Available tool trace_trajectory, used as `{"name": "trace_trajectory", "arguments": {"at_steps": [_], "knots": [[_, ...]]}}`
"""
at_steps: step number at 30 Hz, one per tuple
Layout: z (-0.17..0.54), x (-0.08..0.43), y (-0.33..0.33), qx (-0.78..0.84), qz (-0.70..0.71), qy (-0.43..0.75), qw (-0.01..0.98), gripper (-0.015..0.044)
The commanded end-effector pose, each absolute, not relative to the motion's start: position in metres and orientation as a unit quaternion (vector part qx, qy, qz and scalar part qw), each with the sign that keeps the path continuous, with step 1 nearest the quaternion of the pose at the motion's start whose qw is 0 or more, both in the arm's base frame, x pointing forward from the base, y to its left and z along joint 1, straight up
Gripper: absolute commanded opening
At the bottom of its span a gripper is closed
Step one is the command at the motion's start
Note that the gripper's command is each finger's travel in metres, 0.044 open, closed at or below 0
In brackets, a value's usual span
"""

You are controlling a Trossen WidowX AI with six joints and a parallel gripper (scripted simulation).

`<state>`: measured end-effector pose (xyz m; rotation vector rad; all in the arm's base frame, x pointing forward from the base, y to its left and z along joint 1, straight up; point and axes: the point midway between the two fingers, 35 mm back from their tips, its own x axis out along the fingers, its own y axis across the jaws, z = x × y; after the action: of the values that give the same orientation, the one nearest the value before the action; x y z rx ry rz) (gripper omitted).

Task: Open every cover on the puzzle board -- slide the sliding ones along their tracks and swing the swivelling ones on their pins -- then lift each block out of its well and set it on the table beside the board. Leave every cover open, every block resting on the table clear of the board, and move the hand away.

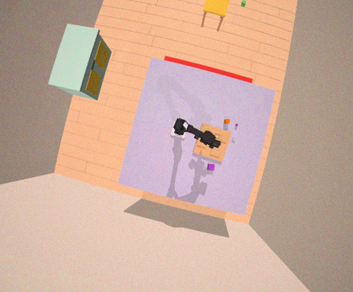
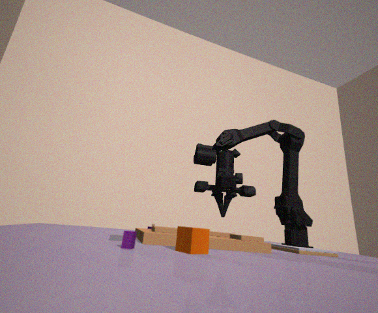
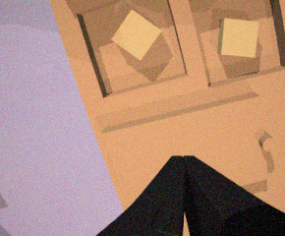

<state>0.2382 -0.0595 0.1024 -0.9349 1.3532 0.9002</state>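
Note:
The wooden puzzle board (image 1: 226,135) (image 2: 240,245) (image 3: 142,147) lies on the table. My gripper (image 2: 223,216) (image 3: 182,166) is shut and empty, above the board. In the wrist view, two square recesses hold a tilted pale square piece (image 3: 137,34) and a straighter pale square piece (image 3: 240,38); whether they are blocks or knobs I cannot tell. A narrow strip and a small curved slot (image 3: 266,152) also show. An orange cube (image 1: 227,121) (image 2: 192,240), a small purple piece (image 1: 236,125) (image 2: 128,239), a purple cube (image 1: 210,166) and a small pale piece (image 1: 233,140) stand off the board. The arm hides part of the board.
The arm's base (image 1: 178,132) (image 2: 296,235) stands beside the board. A red bar (image 1: 208,69) runs along one table edge. A green cabinet (image 1: 76,58) and a yellow chair (image 1: 216,6) stand on the floor away from the table.

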Motion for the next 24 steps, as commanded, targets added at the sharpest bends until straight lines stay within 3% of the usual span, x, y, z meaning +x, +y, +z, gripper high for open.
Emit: {"name": "trace_trajectory", "arguments": {"at_steps": [1, 24], "knots": [[0.109, 0.259, -0.075, -0.337, 0.323, 0.619, 0.631, 0.0000], [0.116, 0.342, -0.172, 0.024, -0.036, 0.693, 0.719, 0.0000]]}}
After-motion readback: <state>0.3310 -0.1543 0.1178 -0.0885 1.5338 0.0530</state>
